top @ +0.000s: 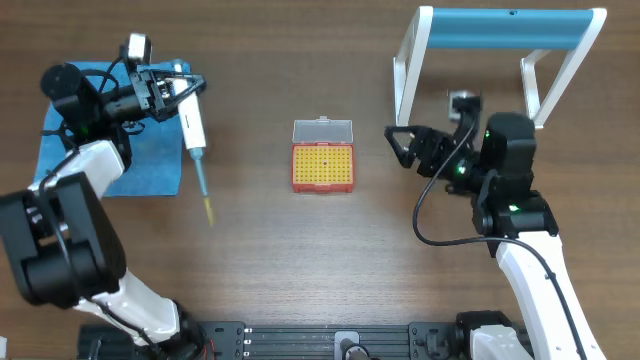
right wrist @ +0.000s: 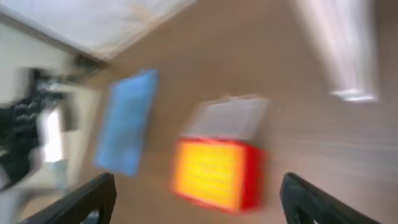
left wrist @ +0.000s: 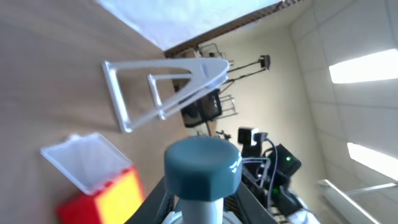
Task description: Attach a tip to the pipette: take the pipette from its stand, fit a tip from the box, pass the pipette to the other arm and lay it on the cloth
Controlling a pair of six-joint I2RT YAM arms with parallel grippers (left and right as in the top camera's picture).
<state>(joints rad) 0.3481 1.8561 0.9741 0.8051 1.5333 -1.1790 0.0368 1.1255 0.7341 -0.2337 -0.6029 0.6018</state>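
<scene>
Pipette in my left arm by the cloth, right arm free.
My left gripper [top: 168, 92] is clenched on the white pipette with blue shaft and yellow tip [top: 194, 125]. It sits at the right edge of the blue cloth [top: 150, 165], with its tip past the edge over the wooden table [top: 300, 260]. My right gripper [top: 396, 147] has its fingers released and holds nothing, just right of the red tip box with open clear lid [top: 323, 165], below the white stand with blue bar [top: 510, 30].

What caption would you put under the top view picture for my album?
Left pincer holds the tipped pipette near the blue cloth, tip box open in the middle.
</scene>
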